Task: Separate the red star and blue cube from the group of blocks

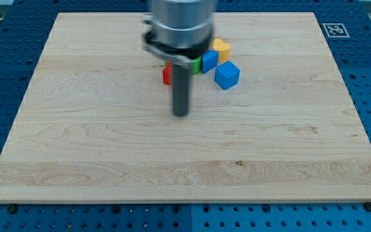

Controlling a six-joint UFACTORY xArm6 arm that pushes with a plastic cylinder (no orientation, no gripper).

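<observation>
My tip (181,114) sits on the bench (76,148), no claw fitted, so no claw state to give. Red star (166,75) is just above-left of it, mostly hidden by the rod. Blue cube (227,75) is up-right, beside the cluster's green block (196,64) and orange block (221,48).

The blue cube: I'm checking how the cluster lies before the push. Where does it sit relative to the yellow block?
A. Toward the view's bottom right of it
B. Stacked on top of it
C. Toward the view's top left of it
A: the blue cube lies on the board just toward the view's bottom right of the yellow block.
</observation>
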